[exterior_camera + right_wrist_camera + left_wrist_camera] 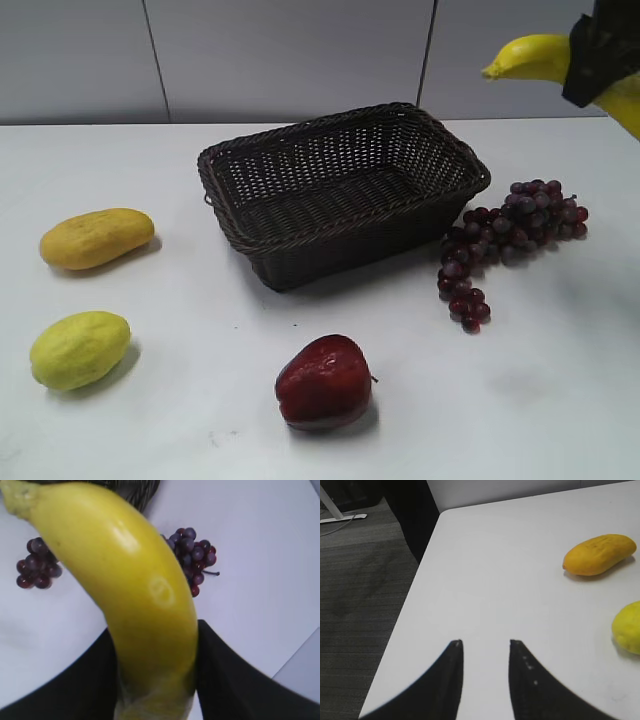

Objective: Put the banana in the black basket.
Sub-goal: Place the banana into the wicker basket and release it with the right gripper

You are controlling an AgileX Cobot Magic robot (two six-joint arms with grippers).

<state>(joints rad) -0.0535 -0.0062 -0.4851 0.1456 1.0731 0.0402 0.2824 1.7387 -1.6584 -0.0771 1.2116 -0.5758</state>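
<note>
We note the banana (135, 585) clamped between the jaws of the right gripper (600, 60), held high at the upper right, above the table (560, 400) and right of the black basket (340, 190), which sits empty. The grip looks near the middle, but we judge the free ends could swing or slip during transfer. Grapes (510, 235) lie just beside the basket's right wall; a low approach might snag them or the rim. The left gripper (485, 645) idles with jaws apart, near the table's left edge.
</note>
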